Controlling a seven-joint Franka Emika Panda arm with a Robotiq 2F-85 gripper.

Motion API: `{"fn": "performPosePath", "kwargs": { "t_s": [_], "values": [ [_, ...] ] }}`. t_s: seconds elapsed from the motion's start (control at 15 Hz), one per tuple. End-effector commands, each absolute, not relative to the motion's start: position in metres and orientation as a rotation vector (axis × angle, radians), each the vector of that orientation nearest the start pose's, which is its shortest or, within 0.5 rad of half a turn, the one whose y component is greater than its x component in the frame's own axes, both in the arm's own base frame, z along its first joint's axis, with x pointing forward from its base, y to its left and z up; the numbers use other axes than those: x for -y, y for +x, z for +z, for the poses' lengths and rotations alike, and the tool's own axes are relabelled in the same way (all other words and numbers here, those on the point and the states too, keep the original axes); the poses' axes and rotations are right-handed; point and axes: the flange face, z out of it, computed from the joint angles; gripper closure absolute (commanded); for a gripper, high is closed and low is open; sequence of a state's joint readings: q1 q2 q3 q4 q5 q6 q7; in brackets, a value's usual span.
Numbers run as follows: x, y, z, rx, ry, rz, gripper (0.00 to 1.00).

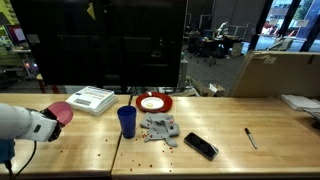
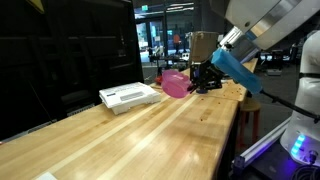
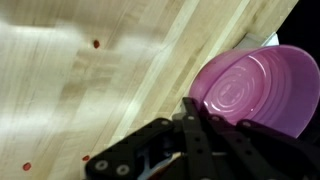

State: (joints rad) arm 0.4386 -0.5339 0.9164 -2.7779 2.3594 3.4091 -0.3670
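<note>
My gripper (image 1: pixel 57 119) is shut on the rim of a pink bowl (image 1: pixel 63 112) and holds it above the wooden table at one end. The bowl also shows in the other exterior view (image 2: pixel 176 84), held by the gripper (image 2: pixel 196 78). In the wrist view the pink bowl (image 3: pixel 255 88) fills the right side, with the black fingers (image 3: pixel 190 112) pinched on its near rim above the table (image 3: pixel 80 70).
On the table stand a blue cup (image 1: pixel 127 121), a red plate (image 1: pixel 154 102), a white box (image 1: pixel 90 99), a crumpled grey cloth (image 1: pixel 159 127), a black phone (image 1: pixel 200 146) and a marker (image 1: pixel 250 138). Small red crumbs lie scattered. The white box also shows in an exterior view (image 2: pixel 130 96).
</note>
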Motion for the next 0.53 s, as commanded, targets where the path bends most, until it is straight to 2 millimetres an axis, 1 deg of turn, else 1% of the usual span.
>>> {"fn": "performPosePath", "kwargs": {
  "t_s": [0.0,0.4,0.47],
  "values": [
    [-0.237,0.171,0.345,-0.776,-2.351,-0.714,0.99],
    [-0.242,0.196,0.341,-0.727,-2.336,-0.650,0.99],
    [-0.240,0.200,0.342,-0.736,-2.341,-0.681,0.99]
  ]
}}
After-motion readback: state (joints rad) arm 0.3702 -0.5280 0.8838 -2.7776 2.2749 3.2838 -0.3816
